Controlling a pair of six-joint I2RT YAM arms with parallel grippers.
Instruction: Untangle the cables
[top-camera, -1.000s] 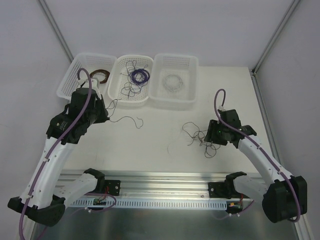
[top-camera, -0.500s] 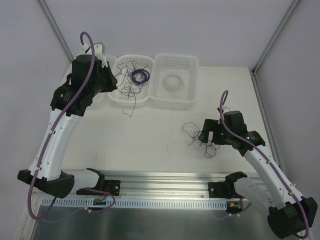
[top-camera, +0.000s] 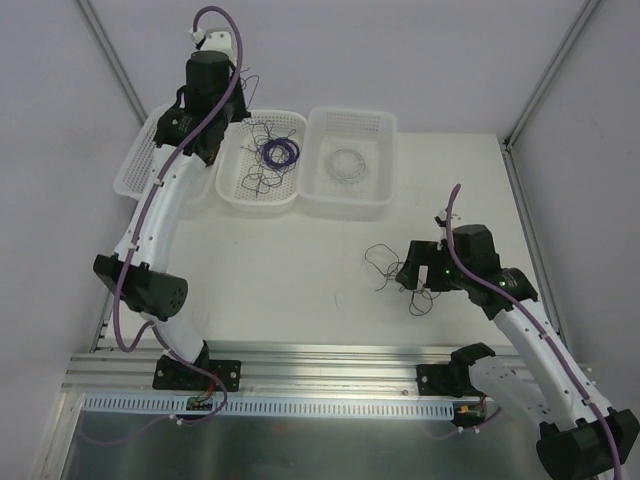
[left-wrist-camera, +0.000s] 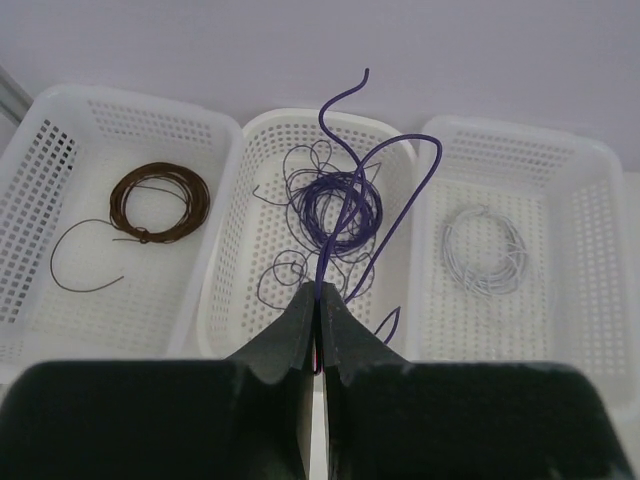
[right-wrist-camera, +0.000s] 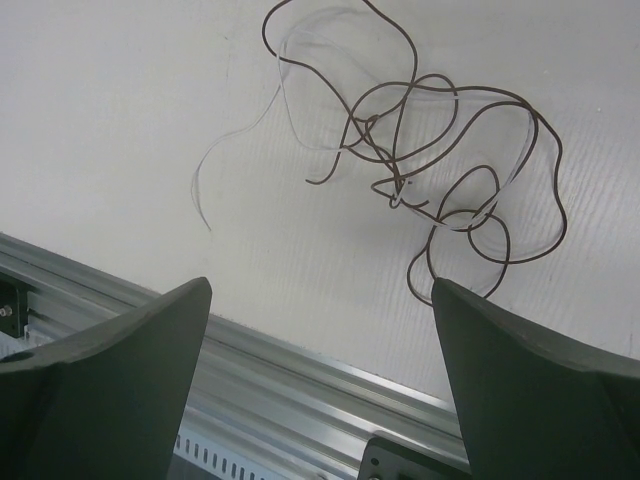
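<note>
The cables (top-camera: 398, 268) are a loose tangle of brown and pale strands on the table; they also show in the right wrist view (right-wrist-camera: 420, 170). My right gripper (right-wrist-camera: 320, 290) is open and empty, just on the near side of the tangle (top-camera: 415, 276). My left gripper (left-wrist-camera: 318, 292) is shut on a thin purple wire (left-wrist-camera: 326, 120), held high over the middle basket (left-wrist-camera: 228, 300). The wire's free ends curl up past the fingertips. In the top view the left gripper (top-camera: 225, 110) is raised above the baskets.
Three white baskets stand at the back: the left one (left-wrist-camera: 30, 190) holds a brown coil (left-wrist-camera: 160, 200), the middle one a purple coil (left-wrist-camera: 340, 205) with loose purple strands, the right one (left-wrist-camera: 600, 240) a white coil (left-wrist-camera: 485, 250). A metal rail (right-wrist-camera: 300, 370) runs along the near edge.
My left arm has risen from over the left basket to high above the baskets, carrying the purple wire clear of the table. My right gripper stayed by the tangle, shifting slightly.
</note>
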